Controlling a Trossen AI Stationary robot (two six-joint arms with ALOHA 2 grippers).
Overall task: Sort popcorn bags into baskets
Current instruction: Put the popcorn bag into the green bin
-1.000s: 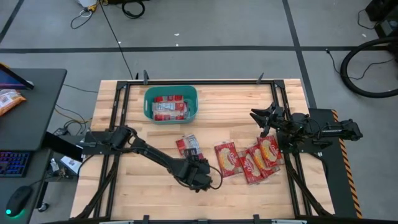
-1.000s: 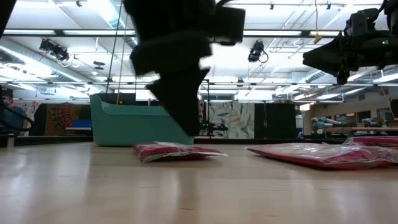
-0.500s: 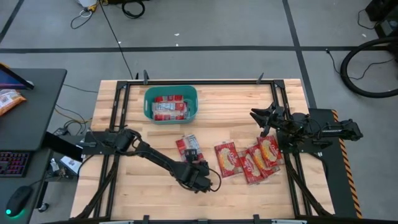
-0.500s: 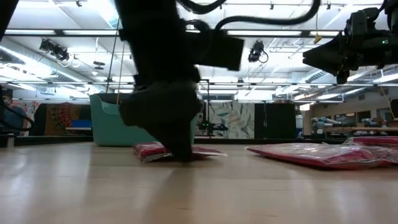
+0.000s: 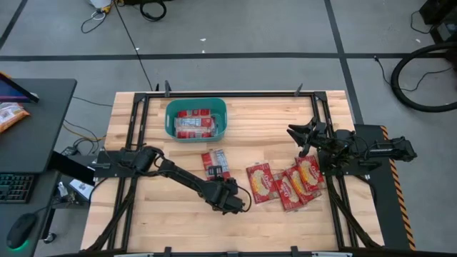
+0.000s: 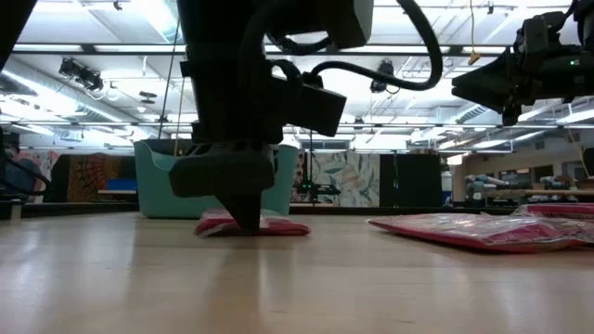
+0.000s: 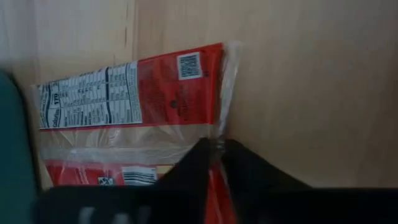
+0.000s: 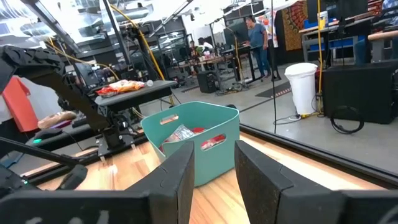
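— Wooden surface point(image 5: 178, 207) under bright ceiling lights, and right in the middle lies a lone popcorn bag point(image 5: 215, 165), back side up. Where's the left tool point(image 5: 218, 180)?

— Down on that bag's near edge, fingers point(image 7: 249, 171) pressed together, pinching the clear seam against the surface.

— And the other bags?

— Four more bags point(image 5: 286, 183) overlap in a fan just right of it. Behind sits the teal basket point(image 5: 196, 106), packets point(image 5: 196, 124) already inside.

— The right tool point(image 5: 298, 135)?

— Hovering above the surface's right side, well apart from the bags, fingers point(image 8: 180, 165) spread, gripping nothing.
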